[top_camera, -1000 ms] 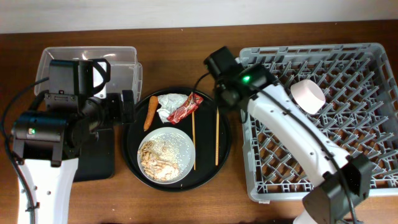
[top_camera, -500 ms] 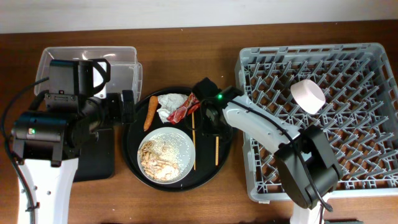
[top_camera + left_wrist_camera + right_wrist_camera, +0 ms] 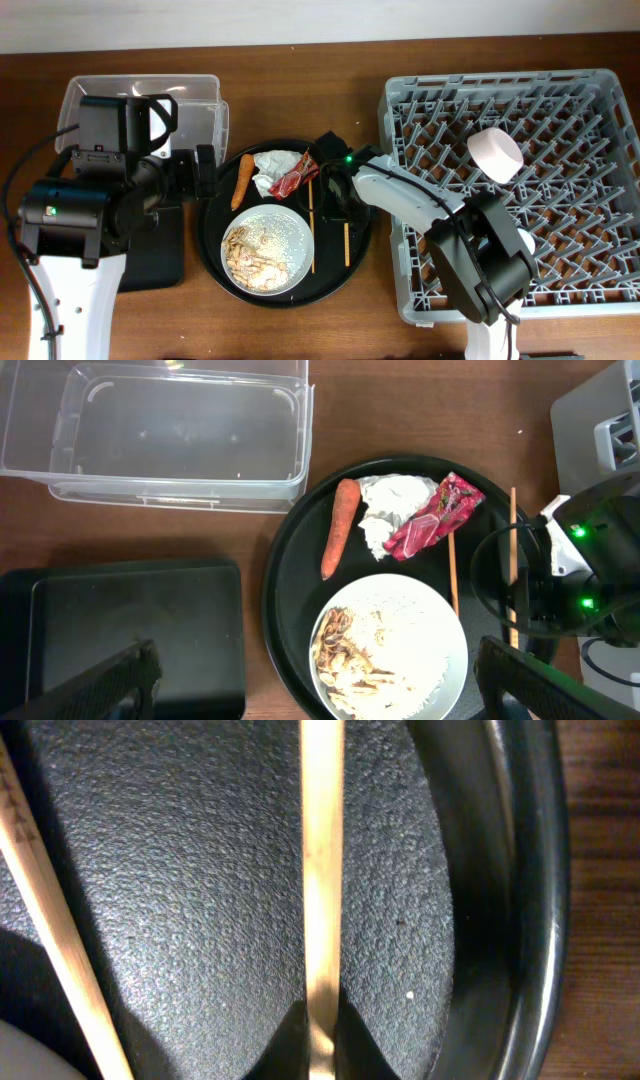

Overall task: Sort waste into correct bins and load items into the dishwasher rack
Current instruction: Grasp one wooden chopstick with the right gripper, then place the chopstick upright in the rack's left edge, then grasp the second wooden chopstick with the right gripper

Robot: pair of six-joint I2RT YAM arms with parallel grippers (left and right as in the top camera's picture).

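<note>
My right gripper [image 3: 340, 196] is down on the round black tray [image 3: 215, 215], and in the right wrist view its jaws [image 3: 321, 1025] are shut on one wooden chopstick [image 3: 322, 860]. The other chopstick [image 3: 311, 228] lies to its left. The white speckled plate holds food scraps. The orange carrot piece [image 3: 240, 182], the white napkin [image 3: 272, 166] and the red wrapper [image 3: 297, 175] lie on the tray behind the plate. My left gripper [image 3: 315, 660] is open and empty, high above the tray's left side. A pale cup [image 3: 496, 154] lies in the grey rack [image 3: 600, 200]. The speckled plate shows.
The clear tub [image 3: 200, 95] stands at the back left. The flat black rectangular tray [image 3: 160, 255] lies in front of it, partly under my left arm. The rack fills the right side, its left wall close to the round tray.
My right arm has swung from the rack's back left corner down onto the round tray and settled over the right chopstick. The left arm has not moved.
</note>
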